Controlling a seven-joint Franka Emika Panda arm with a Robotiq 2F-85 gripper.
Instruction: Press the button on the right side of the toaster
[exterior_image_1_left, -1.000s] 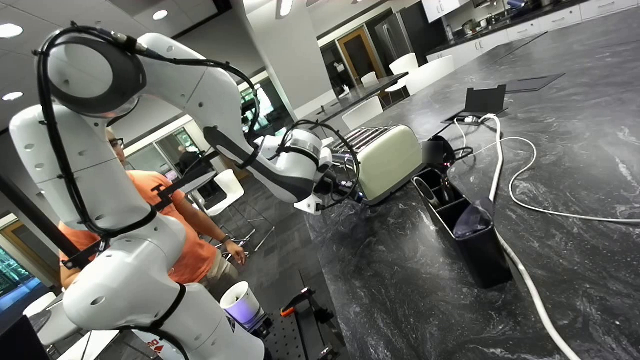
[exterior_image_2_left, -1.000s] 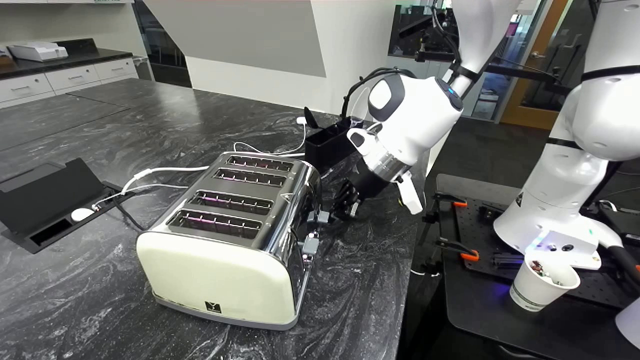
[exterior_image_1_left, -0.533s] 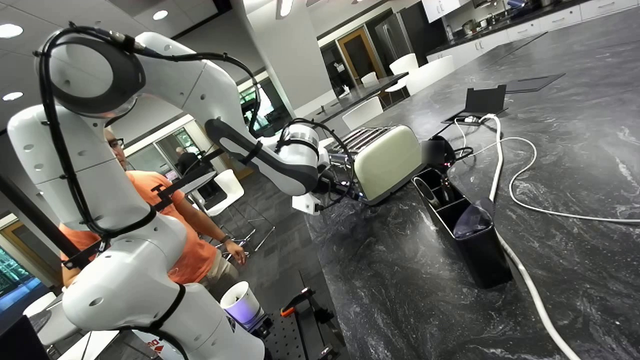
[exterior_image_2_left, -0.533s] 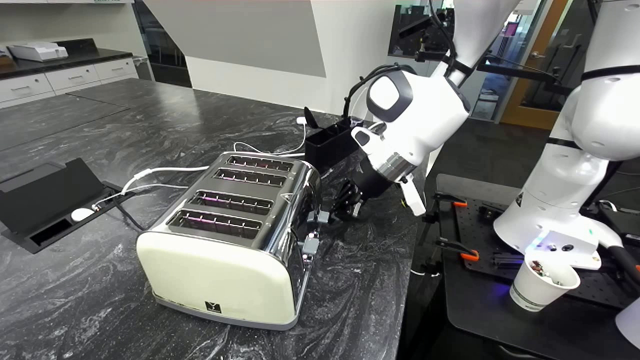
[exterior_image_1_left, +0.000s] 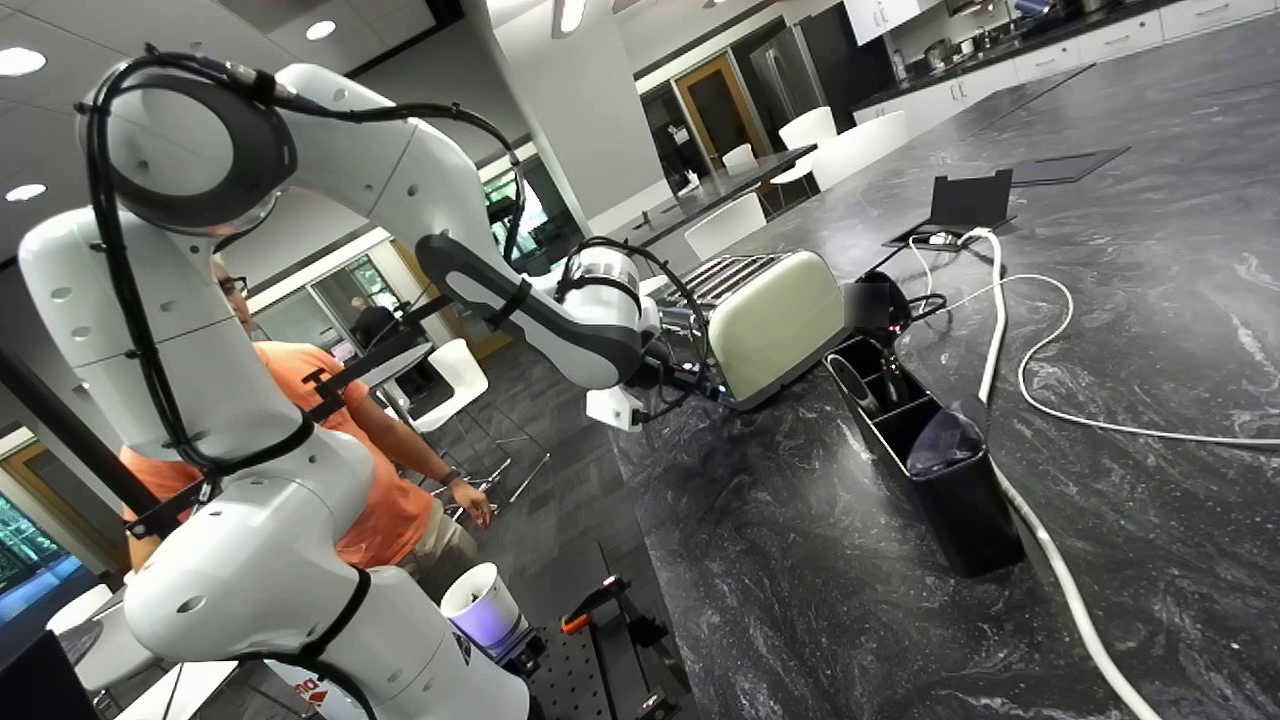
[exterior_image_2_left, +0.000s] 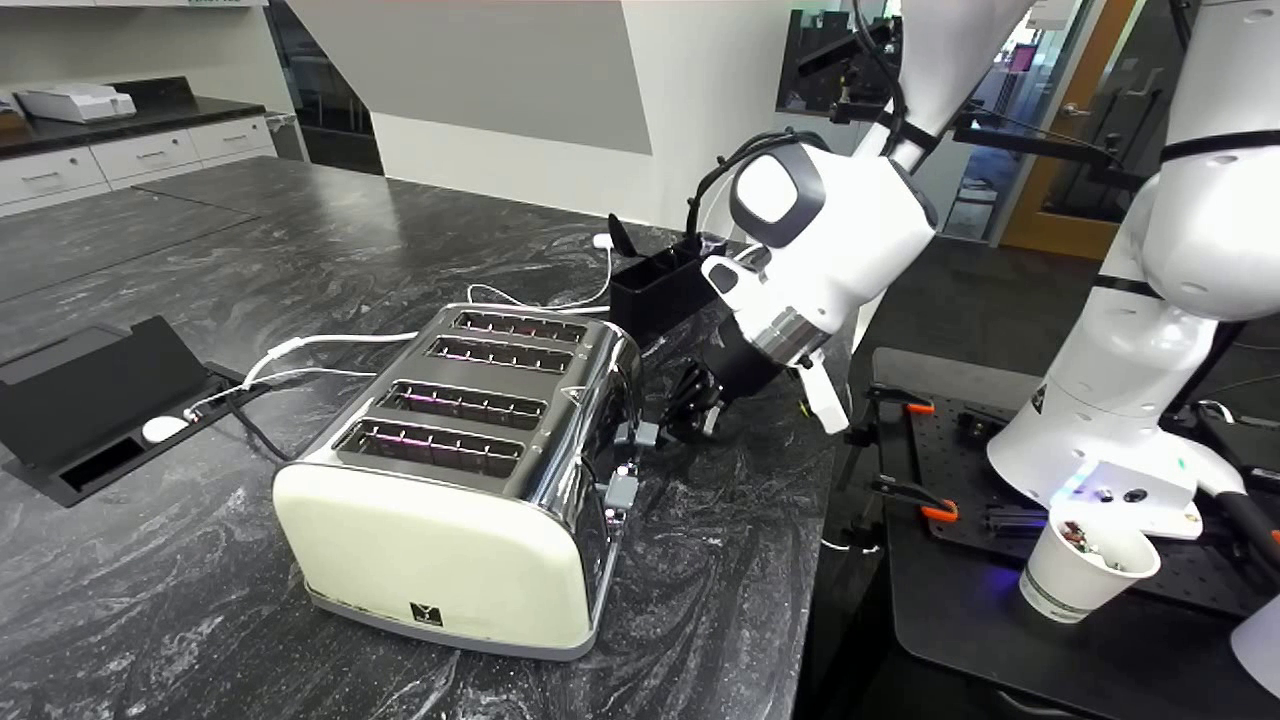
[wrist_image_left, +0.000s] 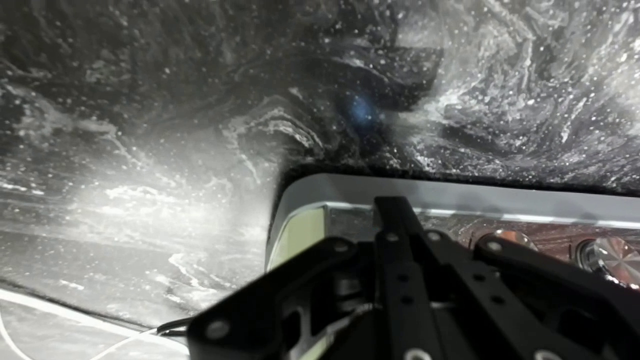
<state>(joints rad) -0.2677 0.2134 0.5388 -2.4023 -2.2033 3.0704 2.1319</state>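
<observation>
The toaster (exterior_image_1_left: 785, 325) has cream sides and a shiny silver slotted top; it also stands on the counter in an exterior view (exterior_image_2_left: 430, 550). Its silver control end faces the robot and carries grey levers (exterior_image_2_left: 621, 490) and small lit spots beside them. In the wrist view the toaster's grey base edge (wrist_image_left: 480, 197) and round silver knobs (wrist_image_left: 615, 257) show. My gripper (wrist_image_left: 392, 202) is shut and empty, its fingertips together in front of the control end near one corner. In an exterior view the gripper (exterior_image_2_left: 685, 415) is low beside the farther lever. The fingers hide part of the panel; contact cannot be told.
A black divided organizer (exterior_image_1_left: 940, 470) stands near the toaster; it also shows in an exterior view (exterior_image_2_left: 660, 290). White cables (exterior_image_1_left: 1000, 330) run across the counter to an open black outlet box (exterior_image_2_left: 110, 410). The counter edge (exterior_image_2_left: 820, 560) lies on the robot's side. A person in orange stands behind the arm.
The wrist has tilted and shifted slightly, with the hand drawn a little back toward the robot and then nearly still. The gripper stays by the toaster's control end. The toaster has not moved.
</observation>
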